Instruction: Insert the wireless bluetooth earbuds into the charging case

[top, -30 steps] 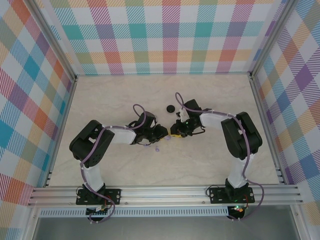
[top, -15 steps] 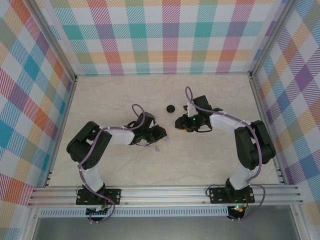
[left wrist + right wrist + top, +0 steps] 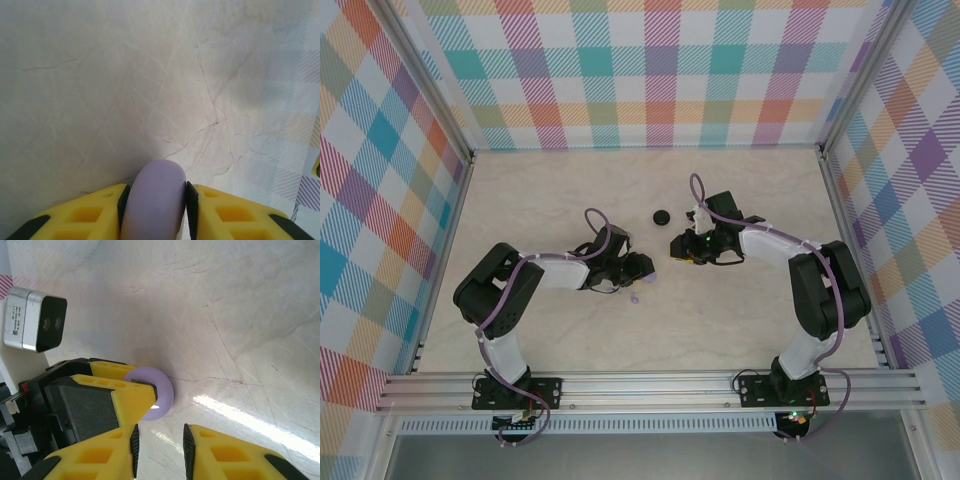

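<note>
Left gripper (image 3: 642,268): clamped on the lavender case (image 3: 154,205); the case sits squarely between the two black pads, touching both; fingers (image 3: 90,215) are yellow plastic with moulded rectangular pockets.

Lavender case: smooth, matt, rounded at the edge, no seam visible in the left wrist view; from the right wrist view it reads as a small round disc, its lower rim at or just above the table (image 3: 100,75), contact cannot be told.

Table: pale cream, marble look, fine dark hairline veins, slight sheen with a bright glare streak just right of the case.

Right gripper (image 3: 160,432): close beside the case on its right, not touching it; jaws at a narrow gap with bare table between them, gripping nothing; same yellow pocketed fingers with black pad faces.

Lavender earbud (image 3: 635,297): tiny pale speck lying on the table just nearer the arm bases than the case; shape too small to resolve.

Black disc (image 3: 661,216): small, round, dark, flat on the table, beyond the case toward the back wall, apart from both grippers.
</note>
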You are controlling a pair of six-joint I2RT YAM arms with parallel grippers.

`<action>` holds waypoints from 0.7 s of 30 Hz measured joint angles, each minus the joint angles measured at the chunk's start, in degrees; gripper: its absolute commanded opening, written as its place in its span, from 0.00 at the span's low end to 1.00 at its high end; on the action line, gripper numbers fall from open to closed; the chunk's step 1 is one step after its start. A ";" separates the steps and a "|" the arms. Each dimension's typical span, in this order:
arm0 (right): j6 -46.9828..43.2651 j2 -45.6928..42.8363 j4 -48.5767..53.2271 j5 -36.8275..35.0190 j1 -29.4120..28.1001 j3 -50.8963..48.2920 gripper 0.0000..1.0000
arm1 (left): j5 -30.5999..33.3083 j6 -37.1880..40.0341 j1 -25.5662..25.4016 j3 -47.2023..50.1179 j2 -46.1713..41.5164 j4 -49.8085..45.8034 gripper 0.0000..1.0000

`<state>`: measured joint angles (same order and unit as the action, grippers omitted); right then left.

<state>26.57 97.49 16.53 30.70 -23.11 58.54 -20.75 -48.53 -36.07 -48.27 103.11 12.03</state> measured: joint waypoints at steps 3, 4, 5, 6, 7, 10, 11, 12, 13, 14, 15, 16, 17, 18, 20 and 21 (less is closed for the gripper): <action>-0.02 0.00 0.00 0.00 0.00 0.00 0.32 | 0.26 0.13 0.02 0.00 -0.15 -0.35 0.38; -0.02 0.00 0.00 0.00 0.00 0.00 0.32 | 0.31 0.20 0.02 -0.07 -0.24 -0.57 0.39; -0.02 0.00 0.00 0.02 0.00 0.00 0.32 | 0.42 0.26 0.02 -0.11 -0.35 -0.90 0.40; -0.02 0.00 0.00 0.02 0.00 0.00 0.32 | 0.46 0.37 0.02 -0.22 -0.52 -1.29 0.42; -0.02 0.00 -0.02 0.04 0.00 0.00 0.32 | 0.50 0.46 0.02 -0.24 -0.70 -1.55 0.43; -0.02 0.00 -0.02 0.24 0.00 0.00 0.32 | 0.87 0.70 0.02 -0.33 -1.09 -2.43 0.43; -0.02 0.00 -0.02 0.26 0.00 0.00 0.32 | 0.90 0.83 0.02 -0.31 -1.16 -2.71 0.43; -0.02 0.00 -0.02 0.39 0.00 0.00 0.32 | 0.90 0.87 0.02 -0.33 -1.20 -2.95 0.42; -0.02 0.00 0.00 0.42 0.00 0.00 0.32 | 0.90 1.05 0.02 -0.33 -1.25 -2.99 0.42; -0.02 0.00 -0.02 0.44 0.00 0.00 0.32 | 0.90 1.09 0.02 -0.33 -1.25 -3.10 0.40; -0.02 0.00 -0.02 0.44 0.00 0.00 0.32 | 0.90 1.29 0.02 -0.33 -1.25 -3.13 0.39; -0.02 0.00 -0.02 0.44 0.00 0.00 0.32 | 0.92 1.36 0.02 -0.33 -1.25 -3.13 0.38; -0.02 0.00 -0.02 0.44 0.00 0.00 0.32 | 0.90 1.44 0.02 -0.31 -1.25 -3.13 0.38; -0.02 0.00 -0.02 0.44 0.00 0.00 0.32 | 0.90 1.46 0.02 -0.31 -1.25 -3.13 0.37; -0.04 0.00 0.00 0.46 0.00 0.00 0.32 | 0.90 1.49 0.02 -0.33 -1.25 -3.10 0.33; -0.02 0.00 -0.02 0.44 0.00 0.00 0.32 | 0.87 1.51 0.02 -0.31 -1.31 -3.04 0.29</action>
<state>26.55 97.49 16.51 31.14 -23.11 58.54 -19.88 -47.03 -36.05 -48.58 101.80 8.99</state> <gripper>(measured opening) 0.321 0.336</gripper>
